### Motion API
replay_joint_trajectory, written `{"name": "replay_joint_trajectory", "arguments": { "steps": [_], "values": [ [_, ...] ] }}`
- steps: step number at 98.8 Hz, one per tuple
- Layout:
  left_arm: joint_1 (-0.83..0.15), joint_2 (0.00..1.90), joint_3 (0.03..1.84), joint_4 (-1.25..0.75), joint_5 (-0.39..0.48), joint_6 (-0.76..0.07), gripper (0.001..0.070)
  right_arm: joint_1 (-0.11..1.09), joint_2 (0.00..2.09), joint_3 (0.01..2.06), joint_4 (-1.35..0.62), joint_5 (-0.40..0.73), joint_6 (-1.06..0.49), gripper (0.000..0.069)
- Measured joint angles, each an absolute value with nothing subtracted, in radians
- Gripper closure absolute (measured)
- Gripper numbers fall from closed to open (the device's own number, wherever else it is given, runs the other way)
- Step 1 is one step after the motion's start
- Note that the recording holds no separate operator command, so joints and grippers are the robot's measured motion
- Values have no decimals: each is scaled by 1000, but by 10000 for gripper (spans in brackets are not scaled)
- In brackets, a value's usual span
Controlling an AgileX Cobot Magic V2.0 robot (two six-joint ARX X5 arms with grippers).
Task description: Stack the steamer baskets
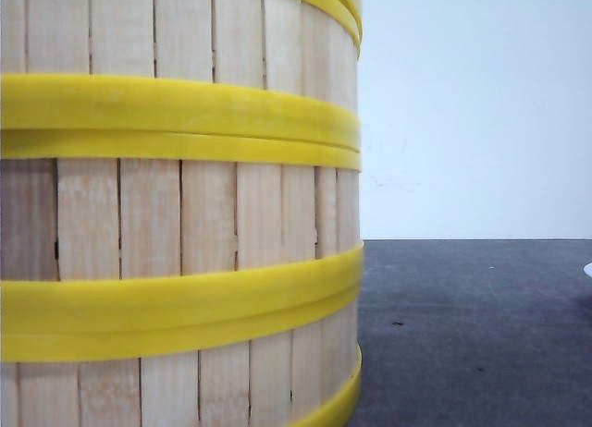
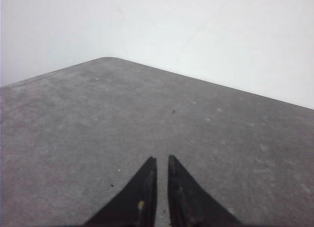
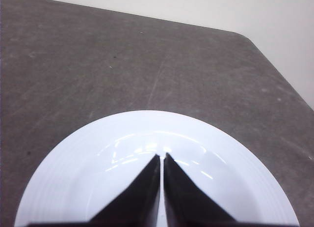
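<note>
Left gripper [image 2: 162,160]: we see the two black fingers nearly together, only a thin sliver of tabletop between the tips, nothing held. It points down at a slant over the bare grey table [image 2: 98,119], with the rounded far corner of the table and the white wall [image 2: 206,30] ahead of it.

Right gripper [image 3: 162,157]: same story, black fingers drawn in to a hairline gap, empty. It sits above a white plate [image 3: 73,163], tips over the glossy well of the plate; we can't tell whether they touch it. The plate lies flat on the grey table, near a rounded corner.

Neither arm shows in the front view, so pose beyond the wrist tilt is not readable.

Steamer baskets [image 1: 176,224]: stacked, very close to the front camera, filling the left side of that view. We see pale vertical slats and yellow bands meeting at the joints between baskets; the top and the left edge are cut off. The stack stands on the table. A sliver of white at the far right edge of the front view is too small to identify.

No labels, brands or writing legible anywhere.
</note>
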State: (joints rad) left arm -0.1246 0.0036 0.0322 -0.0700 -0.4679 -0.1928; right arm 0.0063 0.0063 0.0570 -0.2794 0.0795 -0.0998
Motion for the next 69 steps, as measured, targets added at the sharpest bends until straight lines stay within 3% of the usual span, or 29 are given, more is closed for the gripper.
{"name": "replay_joint_trajectory", "arguments": {
  "steps": [25, 51, 69],
  "values": [
    [-125, 4, 32, -74, -455, -193, 695, 6, 6, 57, -279, 79, -100, 684],
    [-122, 4, 32, -110, -104, -192, 695, 6, 6, 57, -279, 79, -100, 684],
    [-122, 4, 32, -128, -82, -180, 695, 6, 6, 57, -279, 79, -100, 684]
  ]
}}
